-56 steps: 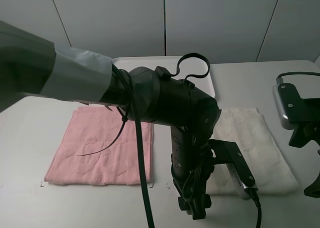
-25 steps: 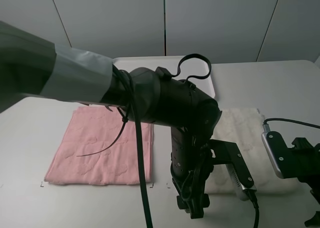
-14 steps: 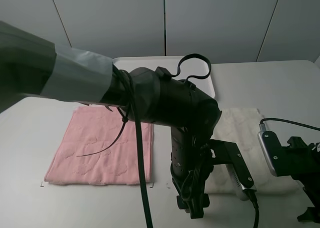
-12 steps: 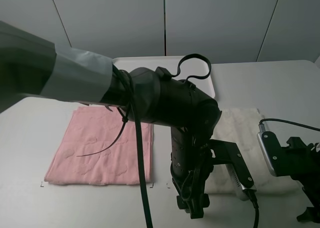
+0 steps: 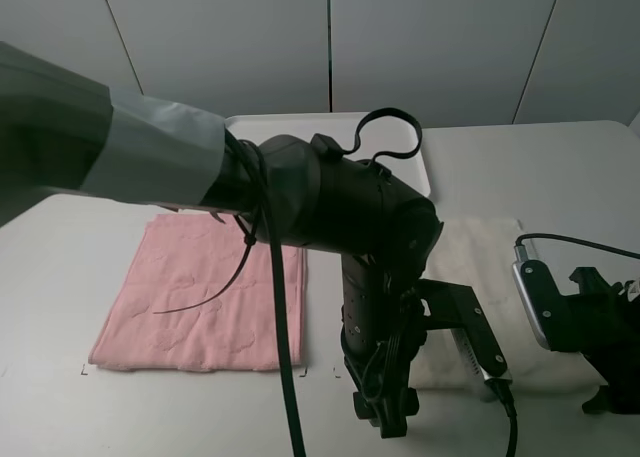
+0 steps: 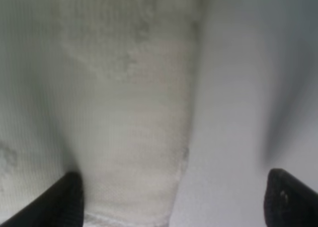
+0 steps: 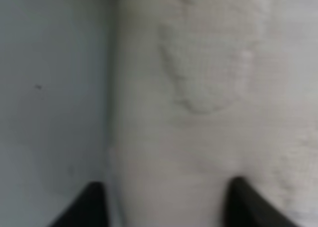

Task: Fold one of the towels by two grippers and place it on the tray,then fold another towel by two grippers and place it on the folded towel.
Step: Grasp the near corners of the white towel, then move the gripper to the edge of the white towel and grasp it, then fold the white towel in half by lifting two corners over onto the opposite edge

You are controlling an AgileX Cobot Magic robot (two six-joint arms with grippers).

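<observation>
Left gripper: jaws wide apart, astride the near edge of the cream towel, nothing clamped. One fingertip is over the cloth, the other over the bare table.

Right gripper: jaws partway apart, with a strip of the towel's other near corner between them. The wrist view is blurred, but they do not pinch the cloth yet. In the high view its fingertips show near the frame's right edge.

Cream towel: flat on the table, right of centre. Its left half is hidden behind the left arm.

Pink towel: flat, well left of the cream one, with its upper right part covered by the arm.

Tray: at the back of the table, its back edge, both back corners and right end showing.

Change since two seconds ago: the right arm has dropped from above the table's right side to the towel's near right corner. The left arm and both towels are unmoved.
</observation>
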